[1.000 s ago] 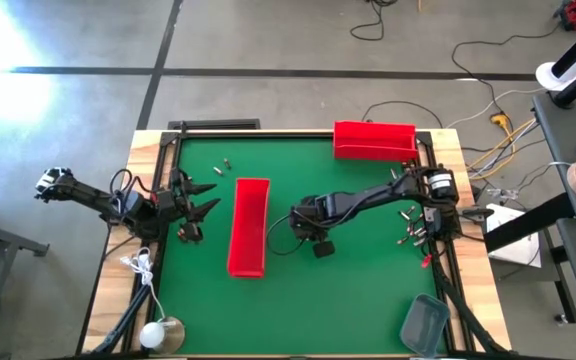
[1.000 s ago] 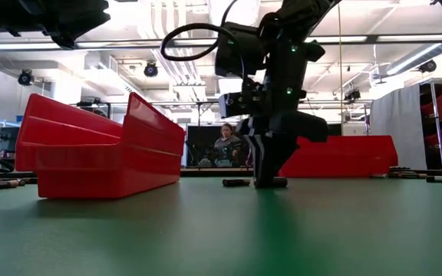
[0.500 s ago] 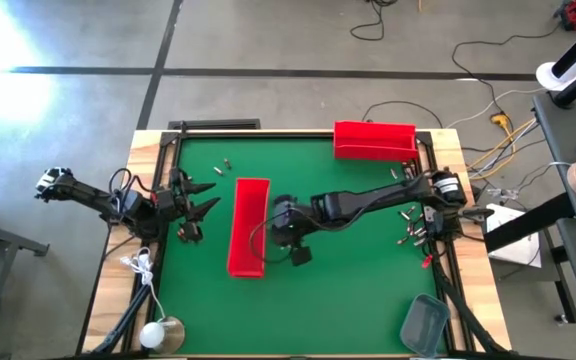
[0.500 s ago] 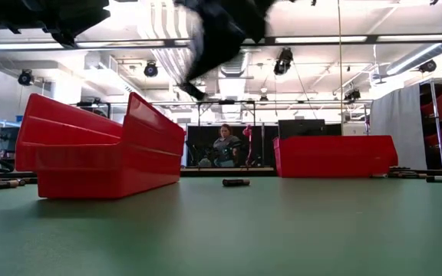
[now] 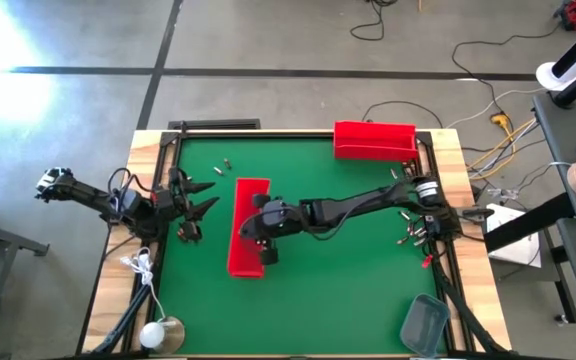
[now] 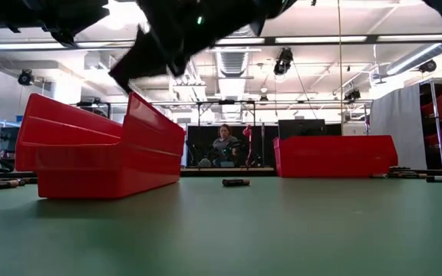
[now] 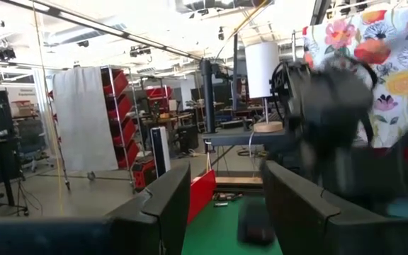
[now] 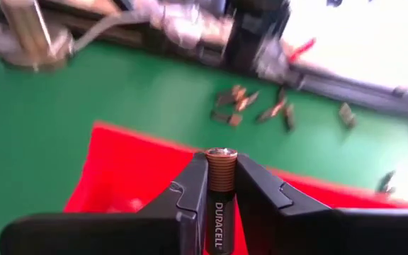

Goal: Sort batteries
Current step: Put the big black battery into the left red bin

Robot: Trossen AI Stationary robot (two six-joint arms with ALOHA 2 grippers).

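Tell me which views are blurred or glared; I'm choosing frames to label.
High view: blown-out glare on the floor at upper left. Low view: the right arm is motion-smeared above the long red plastic bin. Left wrist view: the other arm is smeared. Right wrist view: the right hand and its copper-topped black battery are sharp, background streaked.

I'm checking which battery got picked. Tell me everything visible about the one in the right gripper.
The battery is a slim cylinder, black with white DURACELL lettering along its side, a copper-coloured band and a silvery end cap. It is clamped lengthwise between the right gripper's dark fingers, cap end sticking out past the tips. It is off the table, over the long red bin, and touches only the fingers.
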